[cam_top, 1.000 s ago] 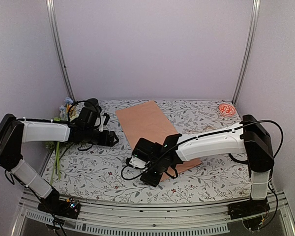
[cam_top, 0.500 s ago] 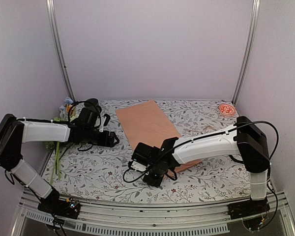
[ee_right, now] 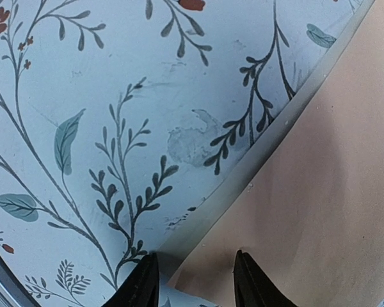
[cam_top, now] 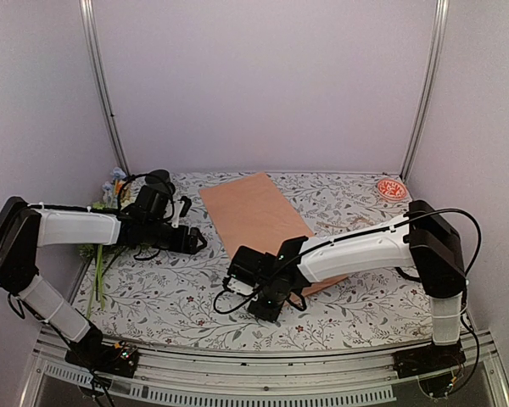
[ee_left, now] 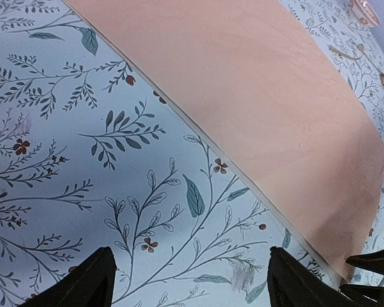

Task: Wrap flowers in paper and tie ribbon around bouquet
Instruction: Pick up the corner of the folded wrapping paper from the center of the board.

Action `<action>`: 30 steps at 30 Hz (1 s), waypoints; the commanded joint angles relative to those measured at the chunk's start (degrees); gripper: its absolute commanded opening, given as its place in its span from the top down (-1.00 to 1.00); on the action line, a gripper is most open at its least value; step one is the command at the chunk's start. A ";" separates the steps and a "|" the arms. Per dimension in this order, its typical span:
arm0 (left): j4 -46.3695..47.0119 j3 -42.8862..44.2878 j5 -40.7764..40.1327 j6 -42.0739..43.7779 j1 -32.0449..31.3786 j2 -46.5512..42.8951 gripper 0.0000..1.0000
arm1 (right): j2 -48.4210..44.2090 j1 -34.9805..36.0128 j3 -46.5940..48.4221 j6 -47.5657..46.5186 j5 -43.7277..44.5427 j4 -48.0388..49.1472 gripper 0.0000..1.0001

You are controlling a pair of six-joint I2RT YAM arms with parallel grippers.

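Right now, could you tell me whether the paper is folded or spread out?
Spread flat: the paper lies as one open sheet on the table cover, with no fold or roll showing.

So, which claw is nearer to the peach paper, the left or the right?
Right. The right claw is at the near corner of the paper, directly over its edge. The left claw is over the table cover, left of the paper and apart from it.

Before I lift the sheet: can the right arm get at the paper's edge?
Probably yes: the right gripper straddles the edge of the paper near its front corner, with nothing in the way.
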 commanded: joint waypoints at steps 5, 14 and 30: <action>0.90 -0.45 1.17 1.77 -0.35 -1.13 -0.67 | -3.12 0.06 -0.46 0.29 -1.48 -2.27 0.06; 0.75 -0.23 1.32 2.26 -0.44 -0.91 -0.67 | -6.10 -0.23 -2.35 0.17 -1.95 0.10 -0.13; 0.65 -0.50 1.39 2.70 -0.58 -0.78 -0.68 | -1.49 -0.71 -2.38 0.83 -0.19 0.61 0.12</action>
